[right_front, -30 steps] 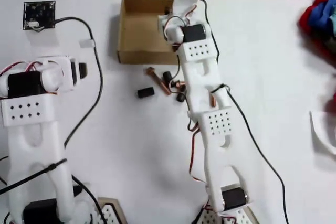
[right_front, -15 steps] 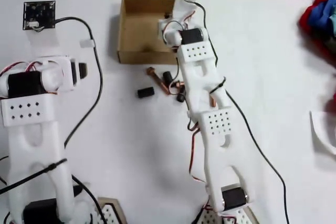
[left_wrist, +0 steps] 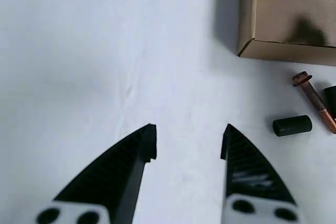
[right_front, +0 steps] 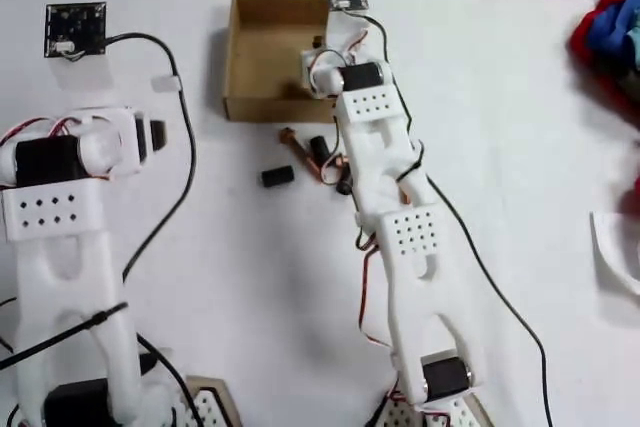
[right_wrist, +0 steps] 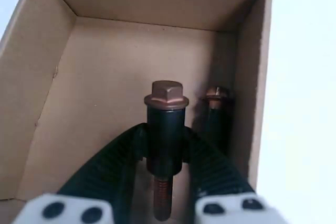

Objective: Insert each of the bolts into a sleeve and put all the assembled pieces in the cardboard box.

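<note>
My right gripper (right_wrist: 164,141) is shut on an assembled piece (right_wrist: 165,124), a copper bolt standing in a black sleeve, held above the open cardboard box (right_wrist: 131,56). A second assembled piece (right_wrist: 216,114) lies in the box by its wall. In the high view the right arm (right_front: 375,117) stretches over the box (right_front: 262,47). On the table in front of the box lie a loose copper bolt (right_front: 296,153) and black sleeves (right_front: 278,176) (right_front: 320,150). My left gripper (left_wrist: 189,140) is open over bare table, with the bolt (left_wrist: 314,100) and a sleeve (left_wrist: 292,125) off to one side.
A small circuit board (right_front: 75,27) with a black cable (right_front: 185,157) lies at the back left, near the left arm (right_front: 60,207). Coloured cloth (right_front: 610,27) and a white object (right_front: 615,252) sit at the right edge.
The right arm has swung a little to the left over the box, carrying the assembled piece. The left arm has stayed still.
</note>
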Robot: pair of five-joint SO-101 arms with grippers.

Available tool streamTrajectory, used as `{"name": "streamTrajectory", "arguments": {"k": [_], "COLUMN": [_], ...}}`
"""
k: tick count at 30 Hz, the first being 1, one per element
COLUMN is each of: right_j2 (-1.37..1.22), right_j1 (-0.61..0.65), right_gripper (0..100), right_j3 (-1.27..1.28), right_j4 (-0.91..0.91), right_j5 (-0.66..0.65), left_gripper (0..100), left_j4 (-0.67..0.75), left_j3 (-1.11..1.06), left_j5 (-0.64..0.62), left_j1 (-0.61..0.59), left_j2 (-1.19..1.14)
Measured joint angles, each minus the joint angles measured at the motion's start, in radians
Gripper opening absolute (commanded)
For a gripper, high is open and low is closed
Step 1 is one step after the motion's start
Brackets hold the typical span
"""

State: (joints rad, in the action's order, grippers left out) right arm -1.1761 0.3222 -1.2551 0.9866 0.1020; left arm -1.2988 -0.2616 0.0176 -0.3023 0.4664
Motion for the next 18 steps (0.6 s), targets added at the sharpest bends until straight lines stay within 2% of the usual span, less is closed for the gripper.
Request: {"name": "streamTrajectory", "arguments": {"k": [18], "right_j2": [-0.043], "right_j1": [0.002], "right_gripper": [2.4], "right_j3": [0.0], "right_j4": [-0.003], "right_j5": [0.0], "left_gripper": [21], "left_j4": [0.0], "left_j3": [0.0], "left_j5": [0.0], "left_j1": [0.0], "left_j2": [0.0]}}
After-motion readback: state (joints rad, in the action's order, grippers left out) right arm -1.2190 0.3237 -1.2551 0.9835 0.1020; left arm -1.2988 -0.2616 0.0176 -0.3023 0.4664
